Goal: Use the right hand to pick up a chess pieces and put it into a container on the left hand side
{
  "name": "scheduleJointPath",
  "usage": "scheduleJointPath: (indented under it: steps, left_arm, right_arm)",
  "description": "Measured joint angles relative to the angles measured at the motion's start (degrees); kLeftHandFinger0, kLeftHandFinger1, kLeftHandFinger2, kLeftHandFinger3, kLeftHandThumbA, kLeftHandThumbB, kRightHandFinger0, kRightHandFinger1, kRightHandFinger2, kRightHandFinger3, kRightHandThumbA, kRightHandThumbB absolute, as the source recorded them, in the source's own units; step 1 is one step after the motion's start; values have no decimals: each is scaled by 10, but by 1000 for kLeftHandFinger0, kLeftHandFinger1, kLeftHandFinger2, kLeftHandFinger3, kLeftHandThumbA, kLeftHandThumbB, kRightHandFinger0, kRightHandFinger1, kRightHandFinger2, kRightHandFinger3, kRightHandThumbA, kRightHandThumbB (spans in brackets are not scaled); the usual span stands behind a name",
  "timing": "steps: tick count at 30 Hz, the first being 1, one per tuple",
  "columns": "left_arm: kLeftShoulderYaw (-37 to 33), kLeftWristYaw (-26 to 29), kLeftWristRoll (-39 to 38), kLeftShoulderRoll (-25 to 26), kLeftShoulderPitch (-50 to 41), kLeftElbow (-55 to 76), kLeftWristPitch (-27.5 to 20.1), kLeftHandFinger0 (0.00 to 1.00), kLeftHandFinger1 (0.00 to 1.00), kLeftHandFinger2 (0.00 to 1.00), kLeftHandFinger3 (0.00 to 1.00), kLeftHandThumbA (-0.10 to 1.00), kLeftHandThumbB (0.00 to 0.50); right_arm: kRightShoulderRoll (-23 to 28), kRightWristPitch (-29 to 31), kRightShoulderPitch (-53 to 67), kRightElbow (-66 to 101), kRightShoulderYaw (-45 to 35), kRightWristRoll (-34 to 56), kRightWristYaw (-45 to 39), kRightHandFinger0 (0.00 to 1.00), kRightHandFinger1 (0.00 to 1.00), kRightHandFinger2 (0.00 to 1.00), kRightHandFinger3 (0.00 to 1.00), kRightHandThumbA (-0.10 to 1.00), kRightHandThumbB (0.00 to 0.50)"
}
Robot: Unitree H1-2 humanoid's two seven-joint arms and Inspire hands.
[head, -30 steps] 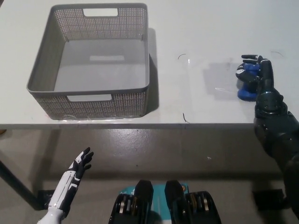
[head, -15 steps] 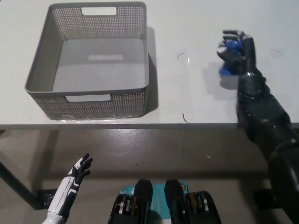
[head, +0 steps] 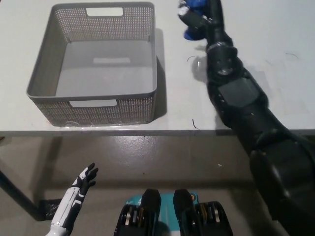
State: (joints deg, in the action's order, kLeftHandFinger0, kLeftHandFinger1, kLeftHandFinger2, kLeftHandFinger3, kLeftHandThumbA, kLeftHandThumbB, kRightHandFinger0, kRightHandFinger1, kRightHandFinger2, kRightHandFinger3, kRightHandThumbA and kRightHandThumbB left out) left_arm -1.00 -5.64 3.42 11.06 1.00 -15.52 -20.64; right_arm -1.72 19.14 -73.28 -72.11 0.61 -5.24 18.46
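1. Right robot hand, black, sits at the top edge of the head view, fingers curled shut around a blue chess piece.
2. We see the blue chess piece only in part: a rounded blue body between the black fingers and a blue base poking out below them, near the top middle of the frame.
3. The piece is lifted clear of the white desk; a soft shadow lies just under and beside it.
4. Black right arm runs diagonally from the bottom right up across the desk edge to the hand.
5. Grey perforated plastic basket with cut-out handles stands on the desk at the upper left; we see only its bare grey floor inside.
6. The held piece is to the right of the basket's far right corner, near it but outside the rim.
7. Left robot hand, white with dark fingers, rests low at the lower left, below the desk edge, over the grey floor; fingers spread apart, holding nothing.
8. A few thin dark curved marks show on the desk surface between basket and arm.
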Motion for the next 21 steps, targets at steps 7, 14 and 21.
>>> scheduleJointPath:
  steps: [7,14,21]
  left_arm:
    - [-6,0,10,0,9,0,0,1000,1000,1000,1000,1000,234]
    - [-11,0,12,0,10,0,2,1000,1000,1000,1000,1000,260]
    - [-12,0,11,2,12,1,7,1000,1000,1000,1000,1000,263]
  right_arm:
    - [-49,1,-61,-15,11,-1,0,0,271,709,705,-100,142]
    - [-101,1,-68,-56,26,-3,0,0,294,755,738,-100,133]
    - [-125,-2,-68,-83,50,-8,0,0,357,822,818,-100,154]
